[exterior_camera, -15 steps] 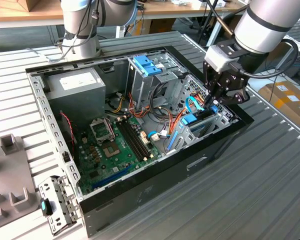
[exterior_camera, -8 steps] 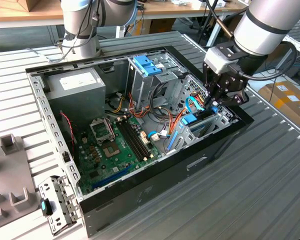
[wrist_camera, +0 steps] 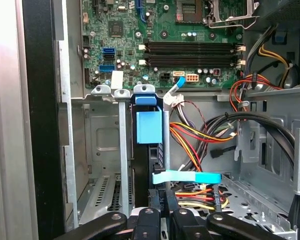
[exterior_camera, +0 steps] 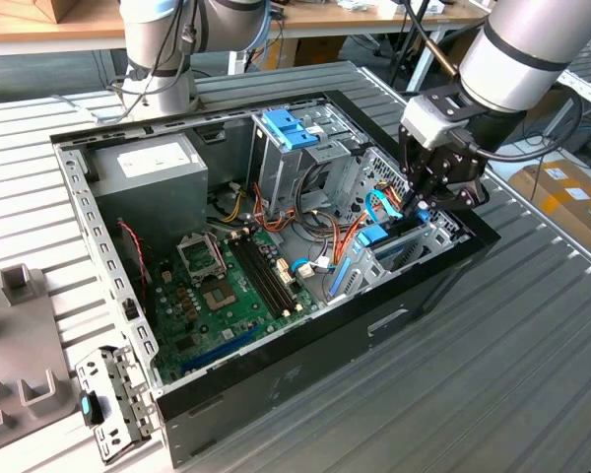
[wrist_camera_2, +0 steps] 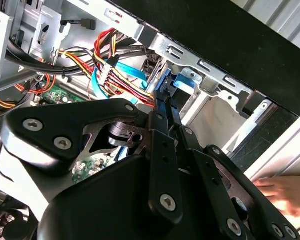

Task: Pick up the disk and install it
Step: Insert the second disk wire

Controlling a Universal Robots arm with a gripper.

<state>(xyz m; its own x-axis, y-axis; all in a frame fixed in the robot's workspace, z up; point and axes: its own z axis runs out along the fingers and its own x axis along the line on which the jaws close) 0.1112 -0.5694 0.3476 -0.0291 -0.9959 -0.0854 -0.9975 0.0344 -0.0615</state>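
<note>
We are viewing an open computer case (exterior_camera: 305, 345) lying on a slatted metal table (exterior_camera: 532, 374), with the arm reaching in at the corner nearest the exterior view's right. The gripper (exterior_camera: 421, 204) is pointing down into the drive bay (wrist_camera: 97, 145) at that corner. In both wrist views its fingers (wrist_camera_2: 162, 112) are standing nearly together on the upper edge of the disk (wrist_camera: 149, 150), which is sitting on edge in a slot of the bay, so we are reading the tool as clenched on that disk. In the first wrist view we are seeing the disk as a dark narrow body with a blue plastic rail and tab at its end, standing between the bay's grey metal dividers. A flat light-blue cable (wrist_camera: 187, 176) is crossing just beside it, and a bundle of red, yellow and black wires (wrist_camera: 190, 135) is running close by. The green motherboard (exterior_camera: 231, 296) is lying well apart from the bay. In the second wrist view a person's hand (wrist_camera_2: 285, 192) is resting outside the case wall.
</note>
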